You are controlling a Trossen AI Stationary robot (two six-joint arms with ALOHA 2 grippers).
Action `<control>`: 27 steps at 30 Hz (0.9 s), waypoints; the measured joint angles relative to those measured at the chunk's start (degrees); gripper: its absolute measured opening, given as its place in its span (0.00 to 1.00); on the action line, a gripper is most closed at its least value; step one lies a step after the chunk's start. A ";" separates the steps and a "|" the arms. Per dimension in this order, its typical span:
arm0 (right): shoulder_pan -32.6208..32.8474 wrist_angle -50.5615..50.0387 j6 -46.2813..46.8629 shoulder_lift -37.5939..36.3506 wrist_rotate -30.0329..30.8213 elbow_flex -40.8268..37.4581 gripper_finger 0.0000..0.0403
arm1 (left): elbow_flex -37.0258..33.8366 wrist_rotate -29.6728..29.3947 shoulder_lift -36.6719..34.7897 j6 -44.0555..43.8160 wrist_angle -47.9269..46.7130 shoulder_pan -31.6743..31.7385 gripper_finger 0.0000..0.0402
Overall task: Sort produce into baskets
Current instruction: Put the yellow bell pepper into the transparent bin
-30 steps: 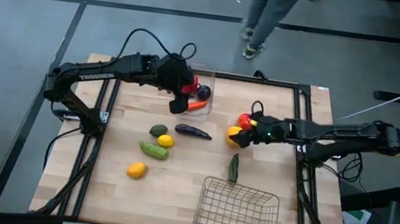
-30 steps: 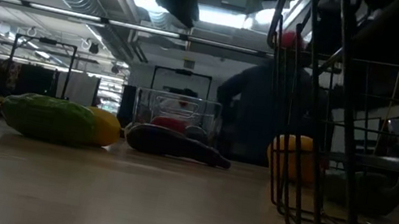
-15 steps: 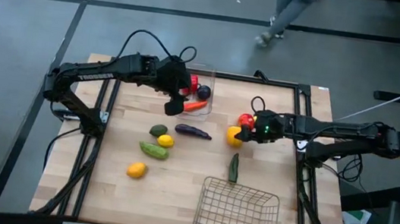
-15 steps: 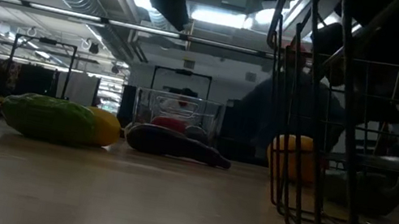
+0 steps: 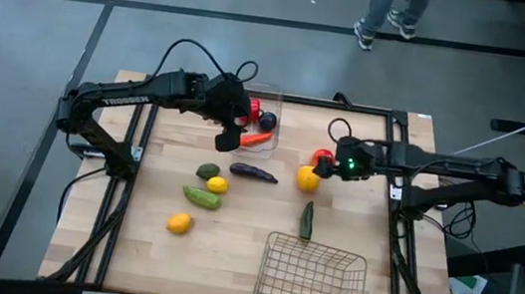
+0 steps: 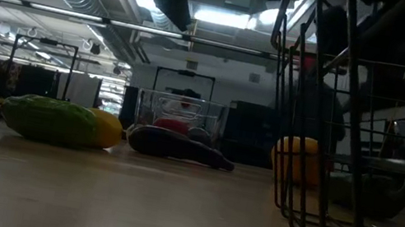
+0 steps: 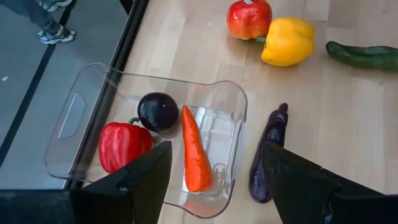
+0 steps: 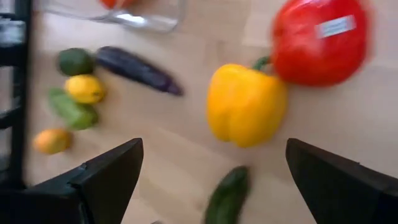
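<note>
The clear plastic bin (image 5: 264, 117) at the table's far edge holds a red pepper (image 7: 123, 144), a dark plum (image 7: 157, 111) and an orange carrot (image 7: 194, 151). My left gripper (image 7: 214, 186) hangs open above the bin's near end (image 5: 231, 135), touching nothing. A yellow pepper (image 5: 309, 180) and a red apple (image 5: 322, 157) lie side by side on the table. My right gripper (image 8: 211, 186) is open above and just right of them (image 5: 333, 164), with nothing between its fingers. The wire basket (image 5: 312, 279) stands at the near edge.
Loose on the table lie a purple eggplant (image 5: 253, 173), an avocado (image 5: 207, 171), a lemon (image 5: 218, 185), a green cucumber (image 5: 201, 197), an orange fruit (image 5: 179, 222) and a dark cucumber (image 5: 307, 220). A person's legs (image 5: 389, 12) show on the floor beyond the far edge.
My right gripper has moved level away from over the yellow pepper and red apple and drawn back toward the table's right edge, rolling as it went and staying open. Both fruits rest where they were. The person beyond the table has walked to the right.
</note>
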 joint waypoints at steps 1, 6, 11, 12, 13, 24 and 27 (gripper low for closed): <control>0.00 -1.15 -0.38 1.02 0.60 0.92 0.97 | 0.00 0.00 0.00 0.00 0.00 0.01 0.61; 0.02 -1.00 -0.87 7.79 1.18 3.19 0.97 | -0.02 0.00 0.00 0.03 0.00 -0.01 0.61; 0.02 -1.14 -0.89 14.44 -0.20 4.01 0.97 | -0.03 0.00 0.00 -0.04 -0.14 -0.01 0.61; 0.02 -0.99 -0.90 15.34 -0.23 4.05 0.97 | -0.04 0.00 0.00 -0.04 -0.35 0.01 0.61; 0.02 -0.83 -0.90 16.15 -0.25 4.08 0.97 | -0.04 0.00 0.00 0.01 -0.55 -0.01 0.61; 0.02 0.69 1.37 18.21 2.99 4.08 0.97 | -0.07 0.00 0.00 0.22 -1.11 0.01 0.61; 0.05 0.77 1.47 18.53 3.49 4.08 0.97 | -0.07 0.00 0.00 0.20 -1.11 0.01 0.61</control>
